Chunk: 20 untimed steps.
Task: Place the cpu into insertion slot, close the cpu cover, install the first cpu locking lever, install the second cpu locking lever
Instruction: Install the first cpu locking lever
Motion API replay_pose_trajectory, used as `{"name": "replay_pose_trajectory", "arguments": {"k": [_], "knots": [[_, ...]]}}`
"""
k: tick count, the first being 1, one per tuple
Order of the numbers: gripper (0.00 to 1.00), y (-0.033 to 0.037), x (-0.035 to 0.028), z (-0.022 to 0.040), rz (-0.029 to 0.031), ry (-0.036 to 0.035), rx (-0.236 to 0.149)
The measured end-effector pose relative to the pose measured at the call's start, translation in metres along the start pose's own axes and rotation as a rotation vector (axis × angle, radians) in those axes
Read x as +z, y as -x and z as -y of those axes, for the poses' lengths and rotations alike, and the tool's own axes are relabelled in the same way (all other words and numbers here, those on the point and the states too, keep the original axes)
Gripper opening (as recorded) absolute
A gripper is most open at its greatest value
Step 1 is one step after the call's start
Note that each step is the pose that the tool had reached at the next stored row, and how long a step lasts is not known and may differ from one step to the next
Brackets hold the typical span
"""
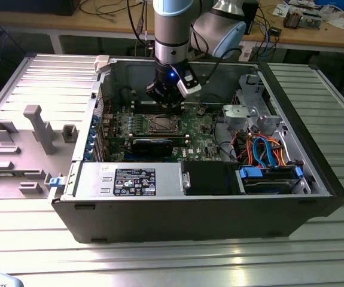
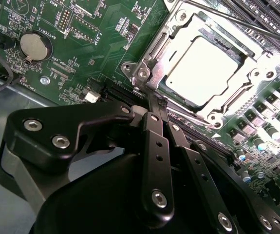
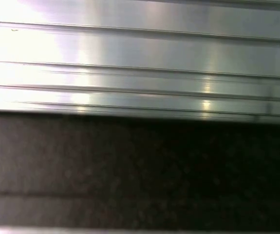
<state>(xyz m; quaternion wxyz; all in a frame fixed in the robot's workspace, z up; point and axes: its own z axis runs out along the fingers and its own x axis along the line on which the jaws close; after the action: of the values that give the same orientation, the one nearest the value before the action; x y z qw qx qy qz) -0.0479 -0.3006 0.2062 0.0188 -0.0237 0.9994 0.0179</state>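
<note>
In the exterior view my gripper hangs inside the open computer case, just behind the insertion slot on the green board. In the second wrist view the cpu lies flat in the insertion slot, its pale metal top showing through the window of the cpu cover, which lies down over it. My black fingers are pressed together, and the gripper tip rests at the socket's near corner. A thin locking lever rod runs along the socket's far side.
A long black card lies just in front of the socket. Memory slots run beside it. A coin battery sits on the board. The drive cage and coloured cables fill the exterior view's right. The first wrist view shows ribbed aluminium table.
</note>
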Motion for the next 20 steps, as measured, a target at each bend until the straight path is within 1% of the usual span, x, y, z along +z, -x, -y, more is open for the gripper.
{"name": "replay_pose_trajectory", "arguments": {"k": [4, 5, 6, 16, 17, 19, 20], "knots": [[0.11, 0.0003, 0.0001, 0.0, -0.0006, -0.0057, 0.0], [0.11, 0.0004, 0.0001, 0.0001, -0.001, -0.0082, 0.0], [0.11, 0.0005, 0.0002, 0.0001, -0.0011, -0.009, 0.0], [0.11, 0.0009, 0.0028, 0.0002, -0.0014, -0.0142, 0.0], [0.11, 0.0011, 0.0039, 0.0, -0.0007, -0.0135, 0.0], [0.11, 0.0011, 0.0047, 0.0002, -0.0013, -0.0144, 0.0], [0.11, 0.0011, 0.0047, 0.0004, -0.0014, -0.0122, 0.0]]}}
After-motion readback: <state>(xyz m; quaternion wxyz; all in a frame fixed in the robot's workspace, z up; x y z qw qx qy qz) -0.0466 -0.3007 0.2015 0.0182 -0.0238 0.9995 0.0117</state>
